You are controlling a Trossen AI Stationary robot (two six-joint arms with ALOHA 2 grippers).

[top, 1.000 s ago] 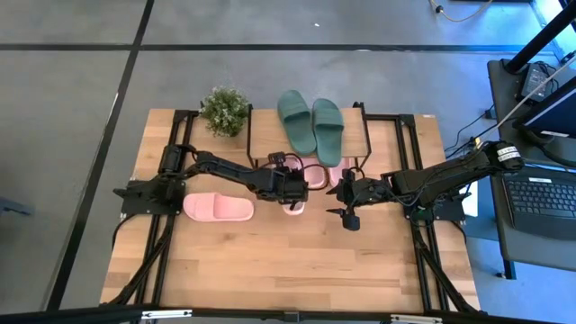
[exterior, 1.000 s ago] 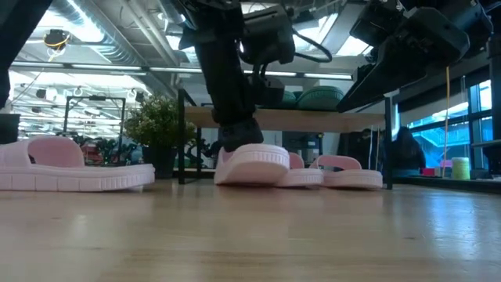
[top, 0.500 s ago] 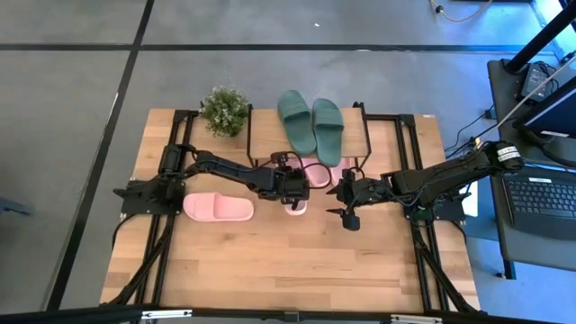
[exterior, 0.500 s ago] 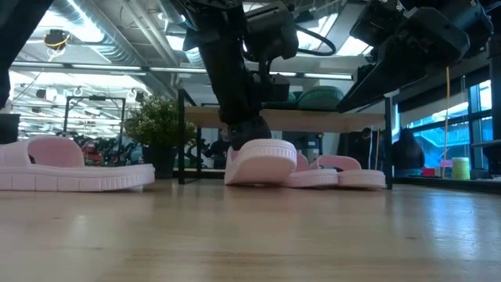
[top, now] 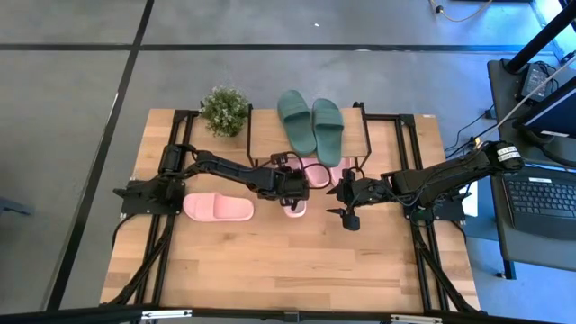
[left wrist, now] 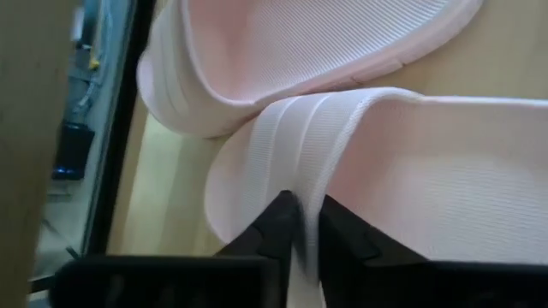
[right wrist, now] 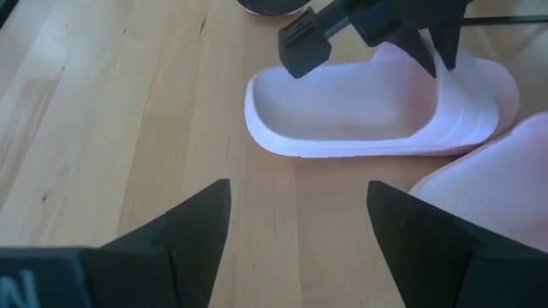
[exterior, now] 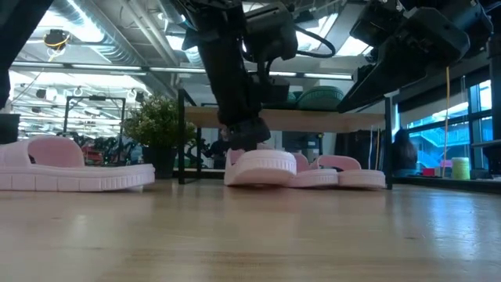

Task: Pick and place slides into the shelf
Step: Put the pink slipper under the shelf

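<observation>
Left pincer (top: pixel 292 200) clamped on strap of pink slide (exterior: pixel 262 168), resting flat on table (top: pixel 297 261) at shelf (top: pixel 265 135) front edge. Right pincer (right wrist: pixel 295 224) spread open, empty, just beside.

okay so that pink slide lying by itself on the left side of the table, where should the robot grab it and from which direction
Grip the lone pink slide by its strap, which arches over the rounded end nearest the left arm's base. It lies flat, sole down, with bare table around it, so coming straight down with one of the jaws under the strap looks best. The left gripper is busy: shut on another pink slide.
</observation>
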